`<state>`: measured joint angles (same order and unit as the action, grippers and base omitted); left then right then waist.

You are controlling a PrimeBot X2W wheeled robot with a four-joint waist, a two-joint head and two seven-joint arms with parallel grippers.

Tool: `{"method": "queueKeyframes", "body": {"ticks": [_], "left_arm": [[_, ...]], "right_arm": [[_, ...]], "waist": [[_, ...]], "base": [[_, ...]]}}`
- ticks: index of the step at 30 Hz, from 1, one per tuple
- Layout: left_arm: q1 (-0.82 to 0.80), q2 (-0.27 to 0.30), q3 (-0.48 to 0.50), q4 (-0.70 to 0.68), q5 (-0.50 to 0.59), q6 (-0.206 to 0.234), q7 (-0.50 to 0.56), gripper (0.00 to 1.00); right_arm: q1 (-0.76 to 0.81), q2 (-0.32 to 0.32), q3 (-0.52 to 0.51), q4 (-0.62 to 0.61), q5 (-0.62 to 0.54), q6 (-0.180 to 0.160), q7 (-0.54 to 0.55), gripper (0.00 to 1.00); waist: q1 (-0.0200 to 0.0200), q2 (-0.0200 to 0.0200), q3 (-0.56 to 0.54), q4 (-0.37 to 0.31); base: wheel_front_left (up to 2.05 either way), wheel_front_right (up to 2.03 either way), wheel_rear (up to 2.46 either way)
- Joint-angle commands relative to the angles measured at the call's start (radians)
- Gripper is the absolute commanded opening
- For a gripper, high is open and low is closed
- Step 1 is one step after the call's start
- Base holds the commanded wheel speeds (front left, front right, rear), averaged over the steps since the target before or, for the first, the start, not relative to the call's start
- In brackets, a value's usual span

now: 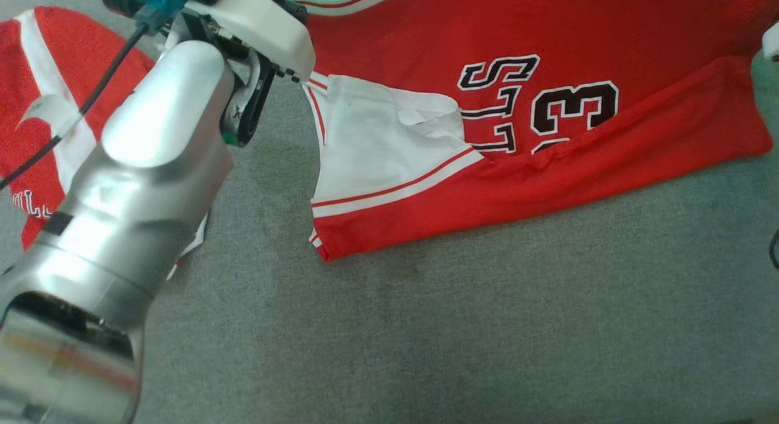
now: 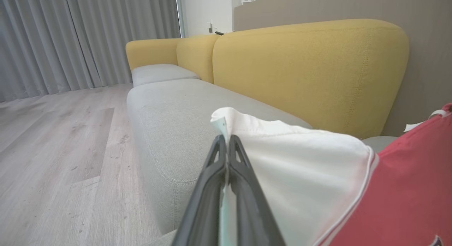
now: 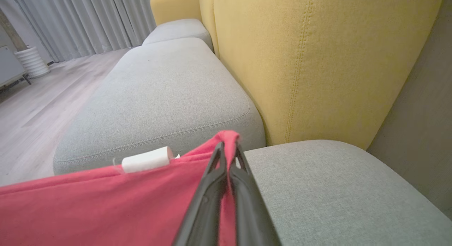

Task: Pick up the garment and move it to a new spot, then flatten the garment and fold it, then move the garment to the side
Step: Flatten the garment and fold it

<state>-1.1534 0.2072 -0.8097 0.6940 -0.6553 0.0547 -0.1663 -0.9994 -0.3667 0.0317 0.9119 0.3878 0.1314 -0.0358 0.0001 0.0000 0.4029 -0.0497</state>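
Observation:
The garment (image 1: 578, 150) is a red jersey with a white side panel, white-red trim and black-white lettering, lying partly folded on a grey sofa seat (image 1: 426, 326). In the left wrist view my left gripper (image 2: 226, 140) is shut on the white panel's edge (image 2: 300, 161), which is lifted off the cushion. My left forearm (image 1: 140, 187) crosses the left of the head view. In the right wrist view my right gripper (image 3: 227, 147) is shut on a raised fold of the garment's red cloth (image 3: 106, 203).
A second red-and-white piece of clothing (image 1: 36, 65) lies at the far left, partly under my forearm. Yellow backrests (image 2: 310, 73) run behind the grey cushions (image 3: 159, 83). Wooden floor (image 2: 53, 150) and grey curtains (image 2: 88, 34) lie beyond the sofa's edge.

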Motion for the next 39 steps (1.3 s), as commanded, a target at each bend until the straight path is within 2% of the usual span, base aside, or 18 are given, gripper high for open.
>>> {"method": "queueKeyframes", "body": {"ticks": [1,6,11,17,22,25,33,39], "left_arm": [[-0.061,0.014,0.033,0.008,0.008,-0.010,-0.021,0.00],[-0.045,-0.014,0.004,0.089,0.010,-0.062,-0.046,0.00],[0.003,-0.016,-0.033,0.108,0.006,-0.109,-0.028,0.00],[0.106,-0.008,-0.066,0.041,-0.016,-0.126,0.000,0.00],[0.209,0.002,-0.104,-0.064,-0.049,-0.135,0.077,0.00],[0.251,0.018,-0.124,-0.116,-0.062,-0.140,0.120,0.00],[0.384,0.126,-0.211,-0.313,-0.115,-0.158,0.312,0.00],[0.417,0.170,-0.244,-0.395,-0.105,-0.130,0.374,0.00]], "right_arm": [[-0.024,-0.018,0.022,-0.022,0.018,-0.001,-0.010,0.00],[0.029,-0.045,0.075,-0.013,0.071,-0.001,-0.002,0.00],[0.106,-0.087,0.131,-0.021,0.143,-0.001,0.026,0.00],[0.227,-0.166,0.228,-0.078,0.236,-0.001,0.076,0.00],[0.310,-0.248,0.284,-0.093,0.263,-0.001,0.079,0.00],[0.334,-0.268,0.293,-0.088,0.281,-0.001,0.088,0.00],[0.411,-0.334,0.392,-0.091,0.301,-0.001,0.179,0.00],[0.435,-0.373,0.472,-0.114,0.296,-0.001,0.220,0.00]], "waist": [[-0.0001,0.0000,-0.006,0.003],[-0.0001,0.0000,-0.046,0.014],[-0.0001,0.0000,-0.097,0.026],[-0.0001,0.0000,-0.158,0.053],[-0.0001,0.0000,-0.194,0.076],[-0.0001,0.0000,-0.206,0.085],[-0.0001,0.0000,-0.224,0.099],[-0.0001,0.0000,-0.213,0.092]], "base": [[0.00,0.00,0.00],[0.00,0.00,0.00],[0.00,0.00,0.00],[0.00,0.00,0.00],[0.00,0.00,0.00],[0.00,0.00,0.00],[0.00,0.00,0.00],[0.00,0.00,0.00]]}}
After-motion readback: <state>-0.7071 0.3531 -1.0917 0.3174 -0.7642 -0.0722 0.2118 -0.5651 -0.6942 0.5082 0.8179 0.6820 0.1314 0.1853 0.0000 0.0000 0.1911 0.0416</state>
